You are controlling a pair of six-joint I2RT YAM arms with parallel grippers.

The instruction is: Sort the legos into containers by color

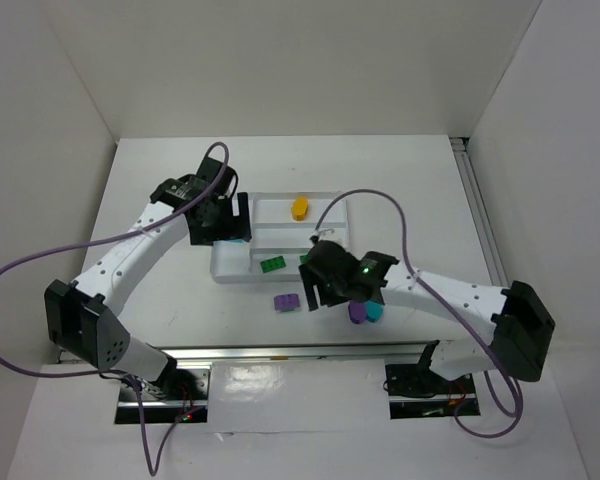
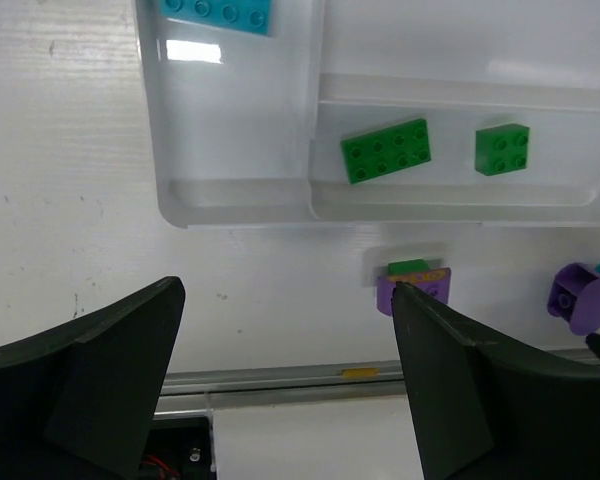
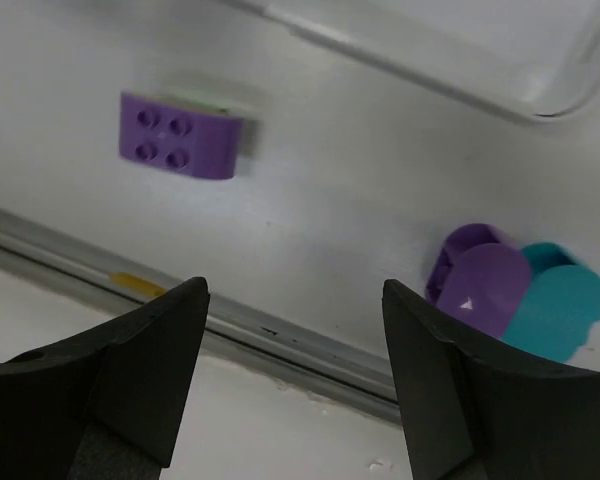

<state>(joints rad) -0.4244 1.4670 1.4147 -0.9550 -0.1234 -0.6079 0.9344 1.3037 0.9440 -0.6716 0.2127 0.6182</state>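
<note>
The white tray (image 1: 330, 197) lies mid-table. It holds a yellow-orange oval lego (image 1: 299, 207) in a far section, a teal brick (image 2: 218, 12) in its left section, and two green bricks (image 2: 386, 150) (image 2: 502, 149) in the near long section. A purple brick (image 1: 286, 301) lies on the table in front of the tray, with green and orange showing at its edge in the left wrist view (image 2: 413, 285). A purple oval (image 3: 480, 280) and a teal oval (image 3: 555, 305) touch each other at its right. My left gripper (image 1: 223, 232) is open and empty over the tray's left end. My right gripper (image 1: 318, 290) is open and empty, between the purple brick and the ovals.
A metal rail (image 1: 300, 350) runs along the table's near edge, just past the loose legos. Purple cables loop from both arms. White walls enclose the table at the left, back and right.
</note>
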